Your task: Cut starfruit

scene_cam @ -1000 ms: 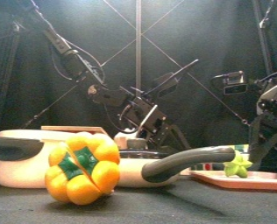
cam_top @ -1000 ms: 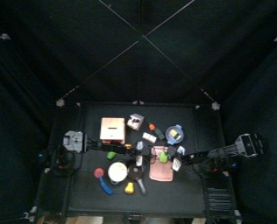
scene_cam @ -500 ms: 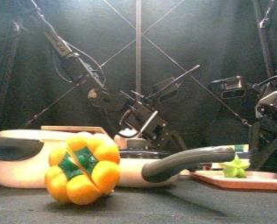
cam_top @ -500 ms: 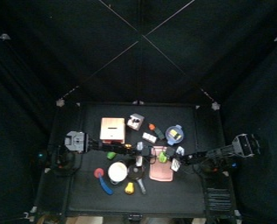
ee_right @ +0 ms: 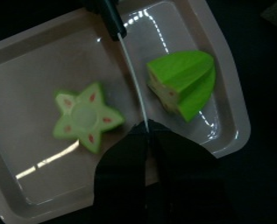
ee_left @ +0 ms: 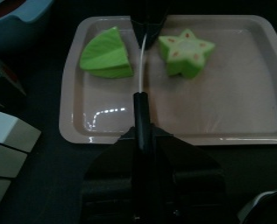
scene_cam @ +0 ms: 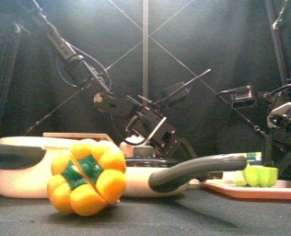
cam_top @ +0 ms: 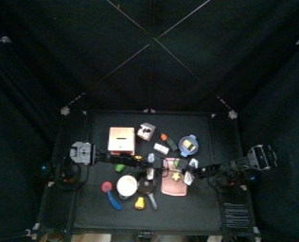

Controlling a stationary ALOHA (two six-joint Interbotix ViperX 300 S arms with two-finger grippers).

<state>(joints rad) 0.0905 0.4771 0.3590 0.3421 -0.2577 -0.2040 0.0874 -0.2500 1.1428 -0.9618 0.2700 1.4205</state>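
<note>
The starfruit lies in two yellow-green halves on the pink tray [ee_left: 176,114]: a wedge [ee_left: 110,54] and a half showing its star face [ee_left: 184,51]. A knife [ee_left: 135,70] with a thin grey blade runs between them. In the right wrist view my right gripper [ee_right: 145,136] is shut on the knife [ee_right: 129,79], with the star-faced half [ee_right: 85,115] on one side and the wedge [ee_right: 184,80] on the other. My left gripper [ee_left: 138,118] has its jaws together at the tray's opposite edge, in line with the blade. I cannot tell whether they touch it. The front view shows the halves [scene_cam: 260,175] at far right.
A yellow bell pepper [scene_cam: 87,177] and a cream pan [scene_cam: 38,166] with a long grey handle [scene_cam: 197,171] stand at the front left. A blue bowl [cam_top: 190,145] sits behind the tray [cam_top: 175,189], a wooden box [cam_top: 120,138] further back. White blocks [ee_left: 3,149] lie beside the tray.
The starfruit stood whole with its star face to the front; now it is two halves apart. My right arm has come down with the knife. The left arm has barely moved.
</note>
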